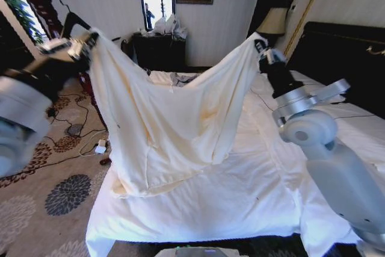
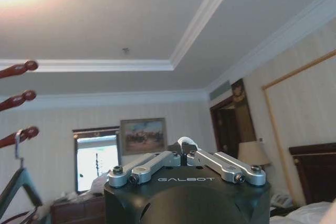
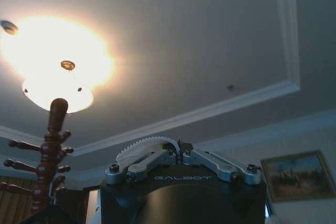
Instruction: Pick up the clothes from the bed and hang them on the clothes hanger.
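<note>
Stretching the clothes (image 1: 174, 124) above the bed (image 1: 240, 203) — both grippers' jaws clamped (corners pinched).

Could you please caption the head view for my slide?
Left gripper and right gripper hold the cream garment spread above the bed.

"GALBOT" in pale letters on the black left gripper (image 2: 185, 152) housing, lower centre, same "GALBOT" on the right gripper (image 3: 179, 150) housing, lower centre
</note>
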Controlling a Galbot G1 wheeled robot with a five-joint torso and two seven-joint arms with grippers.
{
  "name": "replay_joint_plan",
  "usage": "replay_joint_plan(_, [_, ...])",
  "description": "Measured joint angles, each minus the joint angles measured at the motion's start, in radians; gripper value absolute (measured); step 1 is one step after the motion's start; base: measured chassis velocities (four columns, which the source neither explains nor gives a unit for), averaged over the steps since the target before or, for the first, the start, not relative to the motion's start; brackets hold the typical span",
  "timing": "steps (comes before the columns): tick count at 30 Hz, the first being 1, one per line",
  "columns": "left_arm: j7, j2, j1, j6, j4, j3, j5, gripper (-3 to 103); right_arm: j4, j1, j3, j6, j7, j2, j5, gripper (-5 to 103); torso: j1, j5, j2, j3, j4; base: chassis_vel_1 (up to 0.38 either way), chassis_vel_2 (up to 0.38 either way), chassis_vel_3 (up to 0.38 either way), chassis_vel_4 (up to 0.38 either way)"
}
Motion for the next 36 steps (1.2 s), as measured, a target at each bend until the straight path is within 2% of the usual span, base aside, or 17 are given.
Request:
replay_joint_plan(3, [0.003, 0.048, 0.004, -0.021, -0.020, -0.096, -0.086, 0, 0.060, -0.009, 0.067, -0.002, 0.003, -0.058, 0.041, 1, 0.000, 0.0008, 0.000, 0.000, -0.0003, 0.000, 0.000, 0.000, 0.000])
replay_joint_plan(4, [0.003, 0.048, 0.004, -0.021, -0.020, -0.096, -0.086, 0, 0.060, -0.009, 0.067, -0.002, 0.003, -0.058, 0.041, 1, 0.000, 0.0008, 0.000, 0.000, -0.0003, 0.000, 0.000, 0.000, 0.000])
replay_joint_plan(7, [0.003, 0.122, -0.014, -0.057, -0.023, -0.237, -0.215, 0, 0.127, 0.024, 0.151, -0.002, 0.025, -0.131, 0.144, 1, 0.000, 0.0007, 0.000, 0.000, -0.0003, 0.000, 0.000, 0.000, 0.000])
replay_joint_plan(8, [0.003, 0.122, -0.014, -0.057, -0.023, -0.237, -0.215, 0, 0.127, 0.024, 0.151, -0.002, 0.025, -0.131, 0.144, 1, 0.000, 0.0007, 0.000, 0.000, -0.0003, 0.000, 0.000, 0.000, 0.000])
replay_joint_plan(12, [-0.008, 0.201, -0.034, -0.080, 0.001, -0.385, -0.361, 0, 0.157, 0.146, 0.226, -0.006, 0.064, -0.213, 0.282, 1, 0.000, 0.0006, 0.000, 0.000, 0.0002, 0.000, 0.000, 0.000, 0.000])
replay_joint_plan(16, [-0.014, 0.216, -0.042, -0.078, 0.031, -0.400, -0.388, 0, 0.137, 0.197, 0.243, -0.030, 0.077, -0.254, 0.320, 1, 0.000, 0.0006, 0.000, 0.000, -0.0003, 0.000, 0.000, 0.000, 0.000])
replay_joint_plan(19, [-0.023, 0.185, -0.036, -0.055, 0.037, -0.334, -0.344, 0, 0.115, 0.195, 0.188, -0.056, 0.087, -0.248, 0.284, 1, 0.000, 0.0008, 0.000, 0.000, -0.0004, 0.000, 0.000, 0.000, 0.000])
replay_joint_plan(21, [-0.032, 0.126, 0.010, -0.012, 0.038, -0.236, -0.268, 0, 0.084, 0.165, 0.107, -0.089, 0.095, -0.218, 0.220, 1, 0.000, 0.0007, 0.000, 0.000, -0.0002, 0.000, 0.000, 0.000, 0.000])
replay_joint_plan(23, [-0.032, 0.028, 0.046, 0.041, 0.054, -0.053, -0.165, 0, 0.012, 0.130, -0.034, -0.105, 0.094, -0.156, 0.112, 1, 0.000, 0.0000, 0.000, 0.000, 0.0000, 0.000, 0.000, 0.000, 0.000])
replay_joint_plan(24, [-0.032, 0.028, 0.046, 0.041, 0.054, -0.053, -0.165, 0, 0.012, 0.130, -0.034, -0.105, 0.094, -0.156, 0.112, 1, 0.000, 0.0000, 0.000, 0.000, 0.0000, 0.000, 0.000, 0.000, 0.000])
replay_joint_plan(27, [-0.031, -0.113, 0.053, 0.072, 0.164, 0.223, 0.019, 0, -0.117, 0.117, -0.260, -0.107, 0.089, -0.036, 0.004, 1, 0.000, 0.0012, 0.000, 0.000, -0.0001, 0.000, 0.000, 0.000, 0.000])
replay_joint_plan(28, [-0.022, -0.151, 0.047, 0.074, 0.219, 0.309, 0.080, 0, -0.164, 0.117, -0.319, -0.106, 0.088, 0.002, -0.023, 1, 0.000, 0.0001, 0.000, 0.001, 0.0002, 0.000, 0.000, 0.000, 0.000])
replay_joint_plan(29, [-0.024, -0.175, 0.041, 0.075, 0.264, 0.361, 0.119, 0, -0.199, 0.119, -0.358, -0.103, 0.087, 0.027, -0.044, 1, 0.000, 0.0003, 0.000, 0.001, -0.0001, 0.000, 0.000, 0.000, 0.000])
replay_joint_plan(30, [-0.024, -0.175, 0.041, 0.075, 0.264, 0.361, 0.119, 0, -0.199, 0.119, -0.358, -0.103, 0.087, 0.027, -0.044, 1, 0.000, 0.0003, 0.000, 0.001, -0.0001, 0.000, 0.000, 0.000, 0.000])
replay_joint_plan(31, [-0.024, -0.225, 0.024, 0.076, 0.354, 0.448, 0.186, 0, -0.268, 0.122, -0.421, -0.098, 0.086, 0.070, -0.088, 1, 0.000, 0.0004, 0.000, 0.001, 0.0001, 0.000, 0.000, 0.000, 0.000])
replay_joint_plan(33, [-0.029, -0.300, -0.003, 0.076, 0.472, 0.535, 0.293, 0, -0.375, 0.126, -0.493, -0.096, 0.088, 0.125, -0.149, 1, 0.001, 0.0001, 0.000, 0.001, 0.0004, 0.000, 0.000, 0.000, 0.000])
replay_joint_plan(36, [-0.040, -0.372, -0.043, 0.071, 0.594, 0.599, 0.394, 0, -0.490, 0.130, -0.539, -0.112, 0.112, 0.167, -0.199, 1, 0.001, 0.0010, 0.000, 0.000, 0.0001, 0.000, 0.000, 0.000, 0.000])
